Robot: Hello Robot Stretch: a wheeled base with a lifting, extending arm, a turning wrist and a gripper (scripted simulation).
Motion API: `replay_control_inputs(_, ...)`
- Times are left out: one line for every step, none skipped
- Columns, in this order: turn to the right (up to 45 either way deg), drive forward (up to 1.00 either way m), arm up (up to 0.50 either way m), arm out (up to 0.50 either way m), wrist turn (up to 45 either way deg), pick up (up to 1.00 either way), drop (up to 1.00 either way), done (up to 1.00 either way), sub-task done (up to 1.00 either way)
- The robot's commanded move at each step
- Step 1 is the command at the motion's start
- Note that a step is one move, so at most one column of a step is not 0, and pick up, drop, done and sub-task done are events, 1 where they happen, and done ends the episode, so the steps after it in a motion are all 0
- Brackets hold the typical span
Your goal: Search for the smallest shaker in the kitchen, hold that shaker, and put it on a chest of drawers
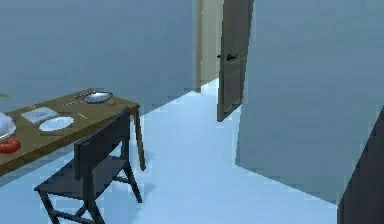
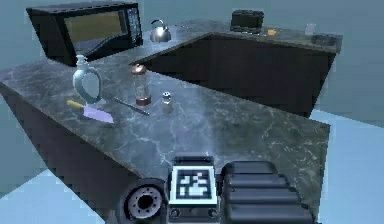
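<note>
Nearest, at the arm side view's bottom edge: the arm's dark bar [image 2: 262,195], a white marker square [image 2: 195,185] on it, and left of that the gripper [image 2: 146,204], seen as a dark round body. The fingers cannot be made out against it. I cannot tell whether they are spread or pressed together, nor whether they hold anything.

Beyond the gripper runs a dark marbled worktop [image 2: 250,130], L-shaped, turning away along the far right. The small shaker [image 2: 166,98] stands on it, pale and upright, well apart from the gripper and almost straight up the picture from it. Just beside the shaker, to the left and not touching, stands a taller brown grinder [image 2: 141,85].

Left of the grinder:
- a thin utensil [image 2: 130,104] lying flat
- a knife [image 2: 95,110] with a yellow handle, flat, nearer the worktop's edge
- a clear glass bottle [image 2: 87,80] upright behind the knife

Farther back:
- a black microwave [image 2: 85,30] at the left corner
- a metal kettle [image 2: 160,32] right of it
- a dark toaster [image 2: 247,18], a small orange item [image 2: 270,32] and a pale cup [image 2: 313,31] along the far run

Forward view: a dark chair [image 1: 90,170] stands nearest on the pale blue floor [image 1: 200,160], just beside a wooden worktop [image 1: 110,108]. On that worktop are a red round item [image 1: 8,146] at the left edge, a white plate [image 1: 57,123] and, farthest, a grey bowl [image 1: 97,97]. Beyond, a brown door [image 1: 233,60] stands open at a doorway.
</note>
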Motion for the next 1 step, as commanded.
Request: replay_control_inputs(0.0, 0.0, 0.0, 0.44, 0.0, 0.0, 0.0, 0.0, 0.0)
